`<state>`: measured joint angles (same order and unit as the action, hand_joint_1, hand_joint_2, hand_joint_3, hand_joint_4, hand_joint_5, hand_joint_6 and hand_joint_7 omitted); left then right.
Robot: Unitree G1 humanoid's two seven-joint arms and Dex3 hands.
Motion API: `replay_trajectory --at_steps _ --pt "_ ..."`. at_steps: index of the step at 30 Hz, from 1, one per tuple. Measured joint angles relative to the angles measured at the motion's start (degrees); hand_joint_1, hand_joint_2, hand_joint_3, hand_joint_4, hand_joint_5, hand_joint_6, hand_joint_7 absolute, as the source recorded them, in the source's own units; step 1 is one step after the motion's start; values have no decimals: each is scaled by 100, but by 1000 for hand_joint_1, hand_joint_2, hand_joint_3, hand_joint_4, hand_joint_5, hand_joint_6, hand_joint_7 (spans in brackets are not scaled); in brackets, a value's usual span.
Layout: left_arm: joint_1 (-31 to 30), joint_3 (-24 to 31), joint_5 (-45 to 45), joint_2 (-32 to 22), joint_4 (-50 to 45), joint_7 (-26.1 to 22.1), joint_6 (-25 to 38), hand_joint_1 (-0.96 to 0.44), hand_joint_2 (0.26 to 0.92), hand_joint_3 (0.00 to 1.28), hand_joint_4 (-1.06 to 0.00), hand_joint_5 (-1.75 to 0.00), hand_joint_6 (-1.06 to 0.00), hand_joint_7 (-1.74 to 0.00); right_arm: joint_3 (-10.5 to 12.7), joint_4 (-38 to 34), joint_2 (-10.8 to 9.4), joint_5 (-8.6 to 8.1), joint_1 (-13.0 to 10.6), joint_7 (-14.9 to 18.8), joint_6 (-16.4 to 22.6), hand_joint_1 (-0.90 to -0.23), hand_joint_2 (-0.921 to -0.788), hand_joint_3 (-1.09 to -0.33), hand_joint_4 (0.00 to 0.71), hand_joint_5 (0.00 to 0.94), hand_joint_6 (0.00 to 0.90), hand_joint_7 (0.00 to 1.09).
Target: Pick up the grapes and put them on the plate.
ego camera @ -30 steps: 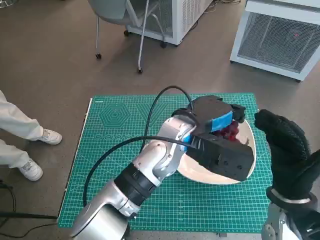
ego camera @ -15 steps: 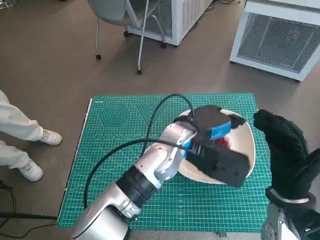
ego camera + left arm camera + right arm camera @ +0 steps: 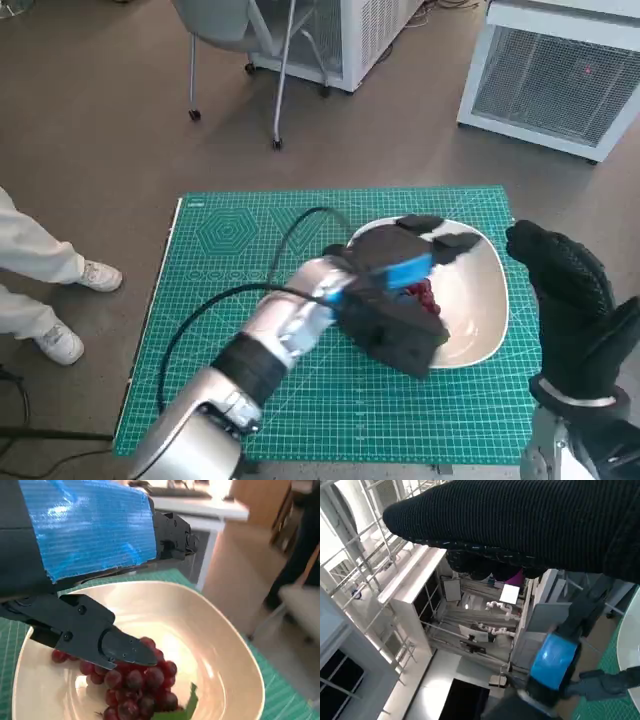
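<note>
Grapes (image 3: 135,685) lay in the plate (image 3: 227,645). We noted our left hand (image 3: 400,275) above, fingers apart, empty; our right hand's (image 3: 570,300) fingers we could not tell.

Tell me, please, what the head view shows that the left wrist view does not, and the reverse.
Only the head view shows the right hand raised beside the table, the whole green mat, a chair and a person's shoes. Only the left wrist view shows the grapes lying loose in the plate, with a fingertip above them. Both share the left hand, plate and grapes.
</note>
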<state>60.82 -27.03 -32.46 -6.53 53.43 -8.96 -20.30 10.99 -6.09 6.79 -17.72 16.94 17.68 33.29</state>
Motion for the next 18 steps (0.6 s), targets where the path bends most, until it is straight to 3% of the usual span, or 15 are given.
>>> replay_trajectory --at_steps 8,18 --pt "-618 1248 1544 -313 -131 -121 -784 -531 921 196 -110 -13 -247 -43 2 5 2 -8 6 1 -27 -516 -921 -534 465 5 137 565" --pt "-1130 2647 3944 -302 -150 -1680 -1039 -504 921 232 -108 -4 -222 -19 1 50 1 -11 23 2 -31 -526 -921 -529 467 5 141 551"
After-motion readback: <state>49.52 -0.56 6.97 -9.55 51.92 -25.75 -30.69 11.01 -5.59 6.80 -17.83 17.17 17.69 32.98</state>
